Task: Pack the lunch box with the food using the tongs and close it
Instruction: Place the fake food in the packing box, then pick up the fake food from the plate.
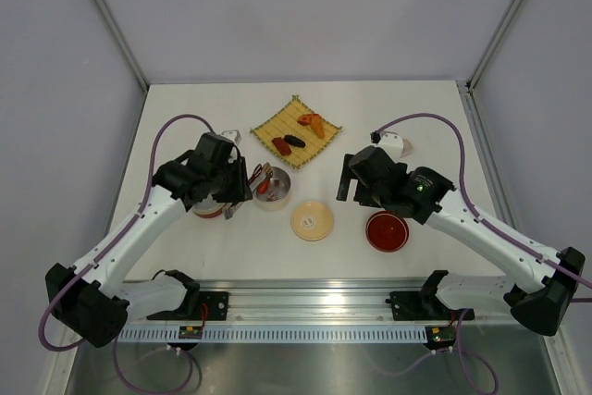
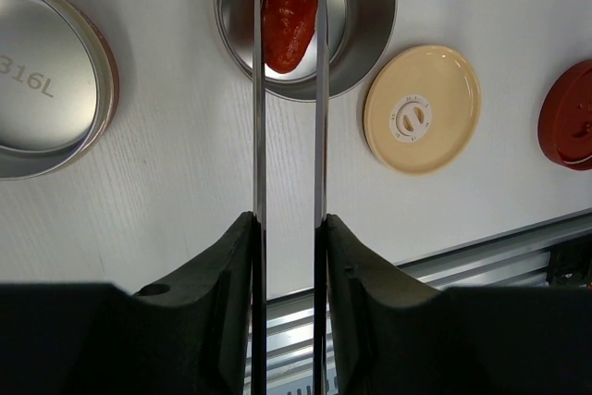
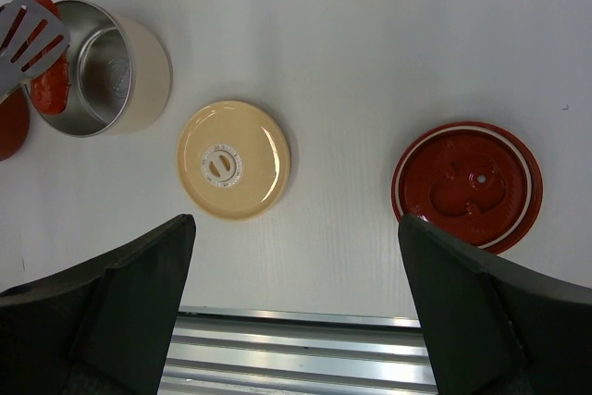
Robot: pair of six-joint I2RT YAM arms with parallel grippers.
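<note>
The left wrist view is showing the left gripper point(image 2: 289, 228) squeezing the tongs point(image 2: 259, 136), which are pinching a red food piece point(image 2: 289, 6) over the lunch box point(image 2: 365, 53). Only the top view is showing other food pieces point(image 1: 312, 122) lying on the yellow mat point(image 1: 268, 127). The right gripper point(image 3: 296, 224) is hanging wide open, holding nothing. The white table point(image 1: 185, 108) is sitting between grey walls point(image 1: 55, 90).

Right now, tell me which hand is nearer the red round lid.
Right. The right hand hovers beside the red round lid; the left hand, gripping long thin silver tongs, is farther off, past the cream-beige round lid.
</note>
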